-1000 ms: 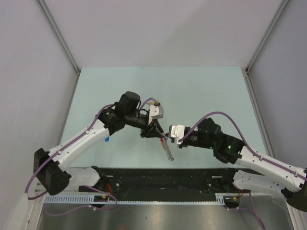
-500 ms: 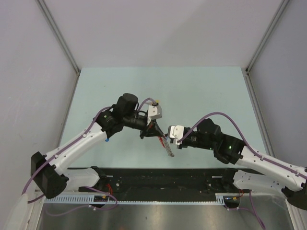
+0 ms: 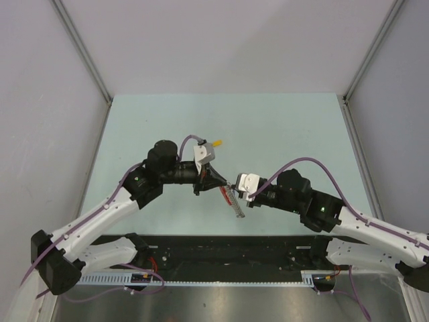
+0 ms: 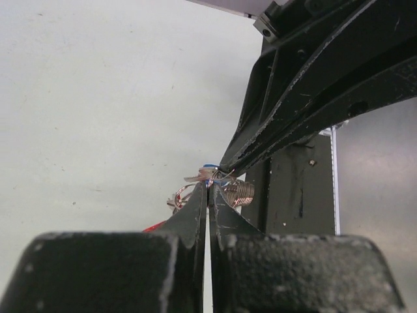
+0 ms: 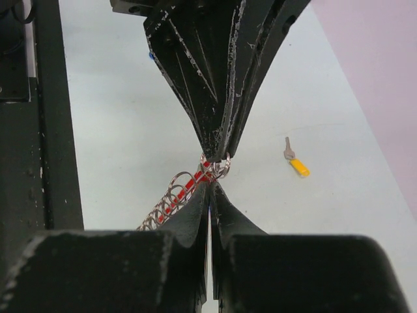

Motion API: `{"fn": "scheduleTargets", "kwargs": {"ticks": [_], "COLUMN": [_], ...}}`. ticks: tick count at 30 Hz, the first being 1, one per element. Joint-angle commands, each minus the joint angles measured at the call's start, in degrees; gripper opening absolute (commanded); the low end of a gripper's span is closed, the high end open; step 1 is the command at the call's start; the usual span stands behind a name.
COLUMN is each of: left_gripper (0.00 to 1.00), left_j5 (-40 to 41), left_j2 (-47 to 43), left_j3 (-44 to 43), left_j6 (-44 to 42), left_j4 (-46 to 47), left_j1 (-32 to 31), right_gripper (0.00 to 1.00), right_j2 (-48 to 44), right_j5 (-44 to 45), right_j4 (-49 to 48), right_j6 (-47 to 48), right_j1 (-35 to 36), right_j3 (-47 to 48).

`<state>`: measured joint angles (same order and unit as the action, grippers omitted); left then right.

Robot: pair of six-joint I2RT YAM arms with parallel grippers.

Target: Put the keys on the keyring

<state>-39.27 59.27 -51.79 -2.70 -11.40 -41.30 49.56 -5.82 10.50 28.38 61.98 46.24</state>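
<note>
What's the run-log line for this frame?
left end effector: shut on silvery chain keyring with red plastic tag | right end effector: shut on same keyring, tip to tip | yellow-capped silver key: loose on pale table

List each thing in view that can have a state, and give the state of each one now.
left fingers: shut on the keyring's ring end
right fingers: shut on the keyring, tip to tip with the left
keyring: pinched by both, chain and red tag trailing away
yellow key: loose, flat on the table, apart from the keyring
</note>
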Motion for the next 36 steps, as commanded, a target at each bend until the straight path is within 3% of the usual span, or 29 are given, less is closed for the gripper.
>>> {"fn": "scheduleTargets", "kwargs": {"ticks": [1, 21, 30, 36], "left_gripper": [0.0, 0.0, 0.0, 0.0], "left_j5": [4.99, 20.02, 23.0, 25.55], "left_j2": [-2.75, -9.69, -10.75, -14.08], "left_j3": [2.3, 17.94, 24.8, 26.74], "left_j6": [6.56, 18.16, 22.65, 22.83], "left_j4": [11.13, 36.86, 50.75, 51.31], "left_j1": [0.52, -4.84, -6.86, -6.95], "right_gripper": [0.0, 0.0, 0.0, 0.0], "right_j2": [-2.19, -4.56, -1.49, -2.01], "right_j5": [0.73, 1.87, -3.31, -3.76], "right_j4": [-5.21, -25.96, -29.22, -26.24], "right_j6": [-3.15, -7.81, -8.87, -9.05], "right_j1": [0.87, 0.87, -1.15, -3.61], "right_j3": [-2.9, -12.49, -13.1, -13.1]}}
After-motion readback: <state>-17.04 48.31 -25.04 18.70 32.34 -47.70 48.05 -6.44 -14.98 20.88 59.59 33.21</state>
